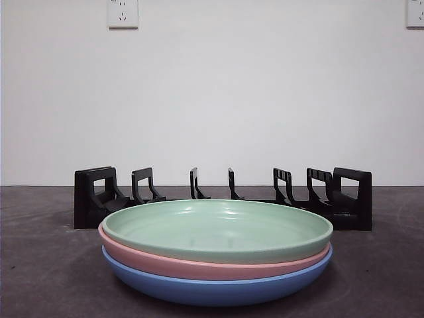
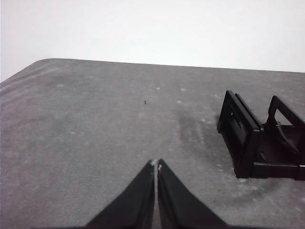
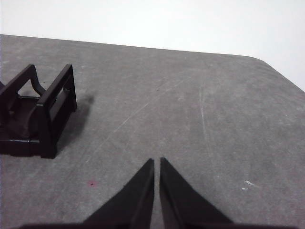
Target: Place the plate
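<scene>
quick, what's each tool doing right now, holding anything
Left tool: closed, holding nothing, over bare table beside the rack.
Right tool: closed, holding nothing, over bare table by the rack's other end.

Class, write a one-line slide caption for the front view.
Green plate stacked on pink plate and blue plate, before an empty black rack.

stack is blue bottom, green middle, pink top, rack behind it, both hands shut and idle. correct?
Not quite: the order is off. The front view shows the blue plate at the bottom, the pink plate in the middle and the green plate on top. The rest holds: the black rack stands behind the stack, and the left hand and right hand are shut, holding nothing.
</scene>
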